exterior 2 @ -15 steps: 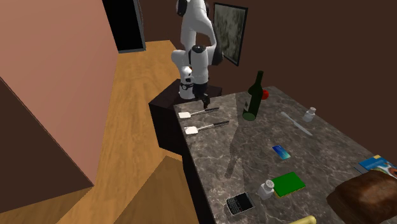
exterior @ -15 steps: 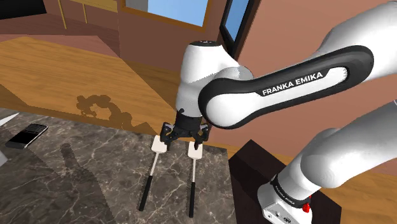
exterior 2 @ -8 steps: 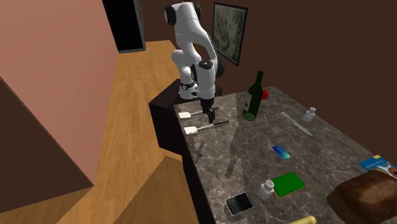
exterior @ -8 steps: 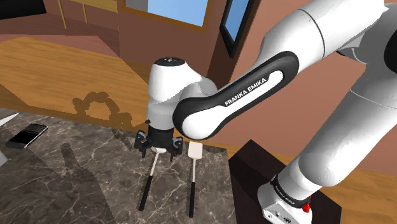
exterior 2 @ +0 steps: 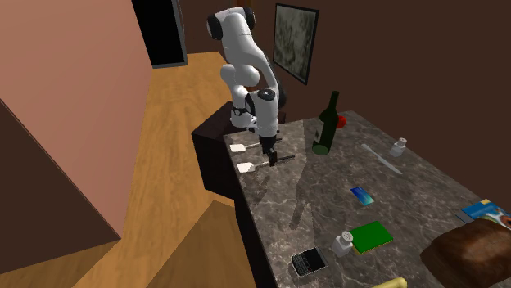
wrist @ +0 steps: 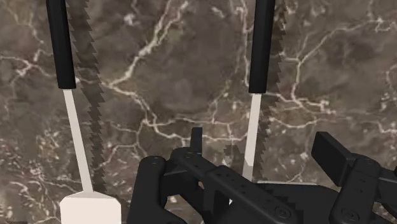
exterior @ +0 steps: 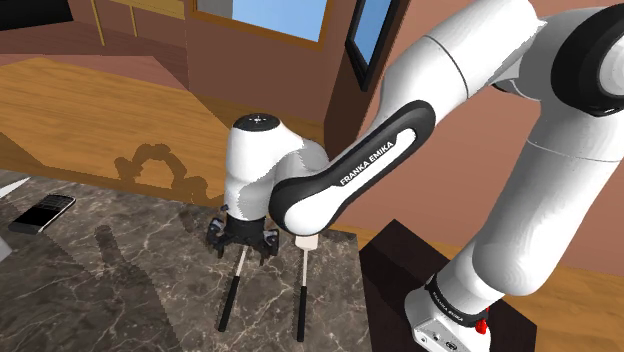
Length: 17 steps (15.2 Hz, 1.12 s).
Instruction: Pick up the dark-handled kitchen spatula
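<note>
We saw the black-handled spatula with a pale shaft and blade point(wrist: 260, 51) lying flat on the dark veined marble counter point(wrist: 165, 70), low and centre in the shoulder view point(exterior: 229, 300). The all-black gripper point(wrist: 260, 143) hung over its blade end point(exterior: 241, 245), fingers spread apart on either side of the shaft without clasping it. A second, matching spatula point(exterior: 299, 300) lay parallel just beside it, towards the dark stand point(exterior: 395, 275).
</note>
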Motion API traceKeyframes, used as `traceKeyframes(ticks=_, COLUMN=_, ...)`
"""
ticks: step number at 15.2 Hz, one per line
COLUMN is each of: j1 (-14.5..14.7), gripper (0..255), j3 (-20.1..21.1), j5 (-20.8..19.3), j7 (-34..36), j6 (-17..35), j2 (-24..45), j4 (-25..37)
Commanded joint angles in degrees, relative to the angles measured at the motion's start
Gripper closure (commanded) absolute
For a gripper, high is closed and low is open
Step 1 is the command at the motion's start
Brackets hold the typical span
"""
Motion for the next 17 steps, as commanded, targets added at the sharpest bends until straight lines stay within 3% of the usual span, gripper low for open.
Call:
traceKeyframes(ticks=1, j1=0.4, gripper=0, j3=-0.7, j5=-1.2, j7=0.6, j6=0.9, j2=1.1, j4=0.0)
traceKeyframes(ticks=2, j1=0.4, gripper=0, j3=-0.8, j5=-1.2, j7=0.6, j6=0.9, j2=1.1, j4=-0.1)
traceKeyframes(ticks=3, j1=0.4, gripper=255, j3=-0.7, j5=-1.2, j7=0.6, j6=0.8, j2=1.0, j4=0.0)
traceKeyframes(ticks=12, j1=0.4, gripper=255, j3=-0.8, j5=-1.2, j7=0.6, j6=0.9, j2=1.1, j4=0.0)
traceKeyframes(ticks=17, j1=-1.5, gripper=255, j3=1.6, j5=3.1, j7=-2.2, j6=-2.4, j2=-2.8, j4=0.4)
